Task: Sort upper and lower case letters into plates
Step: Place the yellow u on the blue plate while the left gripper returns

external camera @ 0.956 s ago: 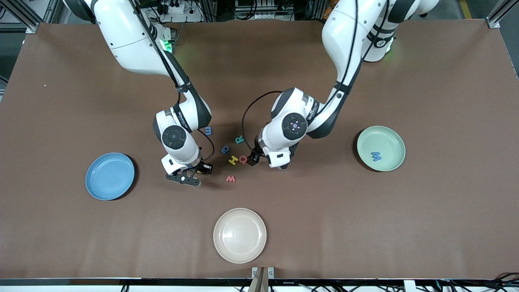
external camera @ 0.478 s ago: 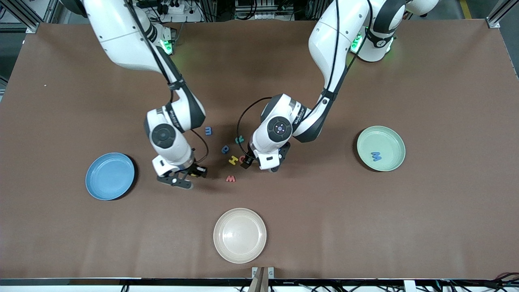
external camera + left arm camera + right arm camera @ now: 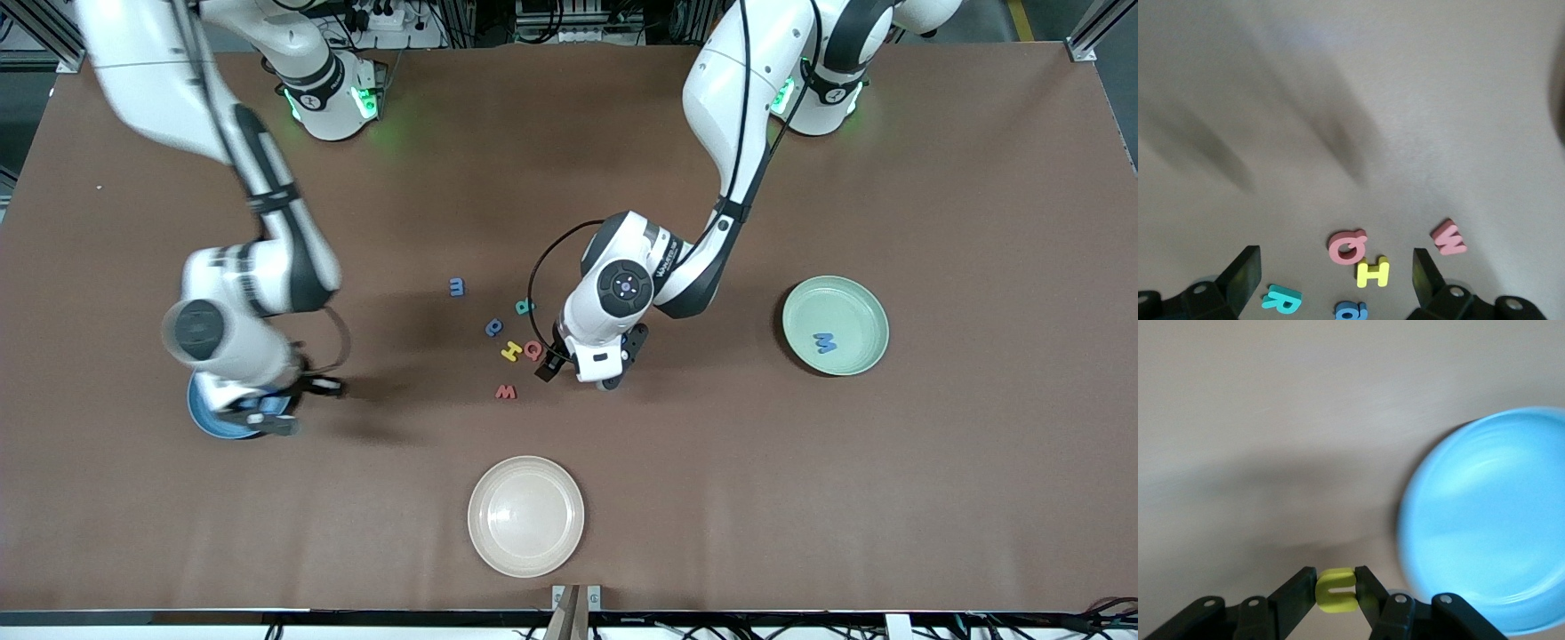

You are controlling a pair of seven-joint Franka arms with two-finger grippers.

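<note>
My right gripper (image 3: 1337,585) is shut on a yellow letter u (image 3: 1336,597) and hangs by the rim of the sky blue plate (image 3: 1491,520), which the arm partly hides in the front view (image 3: 206,420). My left gripper (image 3: 1335,267) is open above the loose letters: red Q (image 3: 1348,247), yellow H (image 3: 1372,272), teal R (image 3: 1282,300), blue a (image 3: 1351,311) and red w (image 3: 1449,238). A blue m (image 3: 457,286) lies a little apart, toward the right arm's end. The mint green plate (image 3: 876,307) holds a blue W (image 3: 826,342).
A cream-white plate (image 3: 480,484) lies near the table's front edge, nearer to the camera than the letters. The brown table (image 3: 978,498) spreads wide around all three plates.
My right arm has swung from beside the letter cluster to the blue plate, carrying the yellow u. My left gripper has shifted slightly over the cluster and stayed open.
</note>
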